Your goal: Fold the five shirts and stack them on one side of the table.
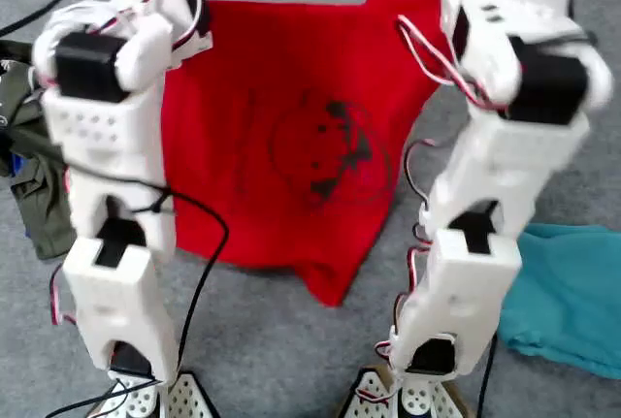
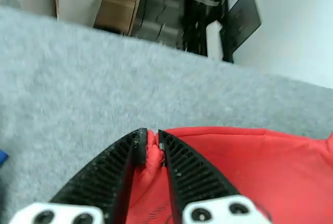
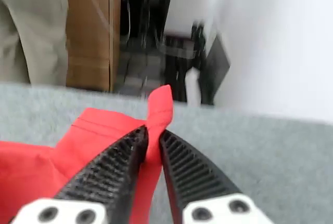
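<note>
A red shirt (image 1: 291,137) with a dark round print hangs from my two grippers over the middle of the grey table, print side up. In the left wrist view my left gripper (image 2: 150,141) is shut on a pinch of the red shirt (image 2: 250,167) at its far left edge. My right gripper (image 3: 153,136) is shut on a fold of the red shirt (image 3: 78,141) at the far right corner, with a tip of cloth sticking up above the fingers. Both white arms rise along the shirt's sides in the high view.
A teal shirt (image 1: 568,297) lies crumpled at the front right of the table. An olive-green garment (image 1: 34,180) sits at the left edge. Beyond the table's far edge stand brown cabinets (image 2: 117,0) and dark equipment (image 3: 177,63).
</note>
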Available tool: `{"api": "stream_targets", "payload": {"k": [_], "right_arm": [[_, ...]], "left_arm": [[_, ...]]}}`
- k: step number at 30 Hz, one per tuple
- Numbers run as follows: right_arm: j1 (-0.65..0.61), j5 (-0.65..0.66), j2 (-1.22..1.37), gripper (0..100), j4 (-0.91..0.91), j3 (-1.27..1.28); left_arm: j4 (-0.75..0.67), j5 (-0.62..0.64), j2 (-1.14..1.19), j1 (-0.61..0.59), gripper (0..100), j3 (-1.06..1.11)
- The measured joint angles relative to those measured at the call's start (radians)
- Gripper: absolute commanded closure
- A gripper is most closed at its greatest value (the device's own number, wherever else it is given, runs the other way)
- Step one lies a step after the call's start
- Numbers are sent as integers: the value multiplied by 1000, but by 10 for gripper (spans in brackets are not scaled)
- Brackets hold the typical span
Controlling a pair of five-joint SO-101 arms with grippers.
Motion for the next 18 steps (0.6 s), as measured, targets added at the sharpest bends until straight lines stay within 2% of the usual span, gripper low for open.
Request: {"api": "stream_targets", "payload": {"k": [7,12,18], "right_arm": [[0,0,-164,994,0,0],[0,0,-255,994,-8,-6],[-2,0,-374,994,-107,-6]], "left_arm": [[2,-60,-275,-9,981,109],[2,-71,-420,-77,981,173],[2,-71,-539,-147,981,175]]}}
